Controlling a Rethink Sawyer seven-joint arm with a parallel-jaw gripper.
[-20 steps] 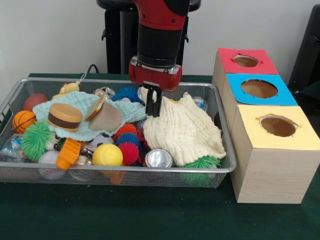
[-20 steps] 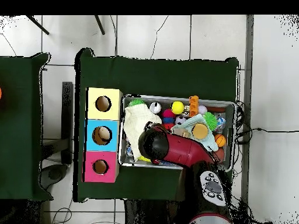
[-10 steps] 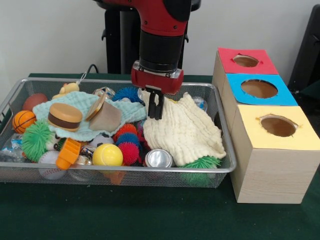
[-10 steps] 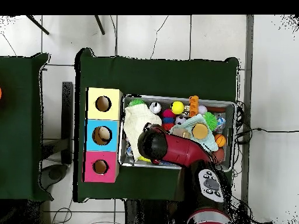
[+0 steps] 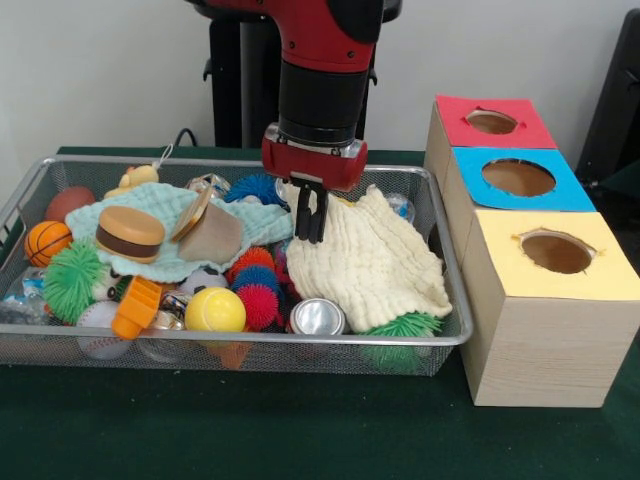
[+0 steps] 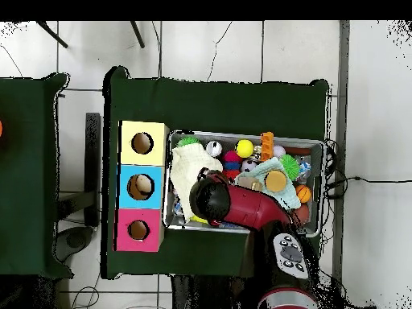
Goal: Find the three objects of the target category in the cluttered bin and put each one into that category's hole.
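Observation:
A wire bin (image 5: 240, 345) holds a jumble of toys, balls and cloths. My gripper (image 5: 311, 236) hangs over its middle, with the fingers close together and shut. The tips sit at the left edge of a cream cloth (image 5: 370, 260); I cannot tell whether any fold is pinched. In the overhead view the arm (image 6: 241, 205) hides the gripper, and the cream cloth (image 6: 187, 165) shows beside it. Three boxes with holes stand right of the bin: red (image 5: 492, 122), blue (image 5: 518, 178) and yellow (image 5: 555, 252).
A toy burger (image 5: 130, 232) and a tipped beige cup (image 5: 210, 235) lie on a teal cloth (image 5: 160, 215). A yellow ball (image 5: 214, 310), a silver can (image 5: 318, 317), red (image 5: 260, 305) and green (image 5: 72, 280) spiky balls and a small basketball (image 5: 46, 240) fill the bin's front and left.
The gripper sank very slightly a second ago, then held still. The cloth and toys have not moved.

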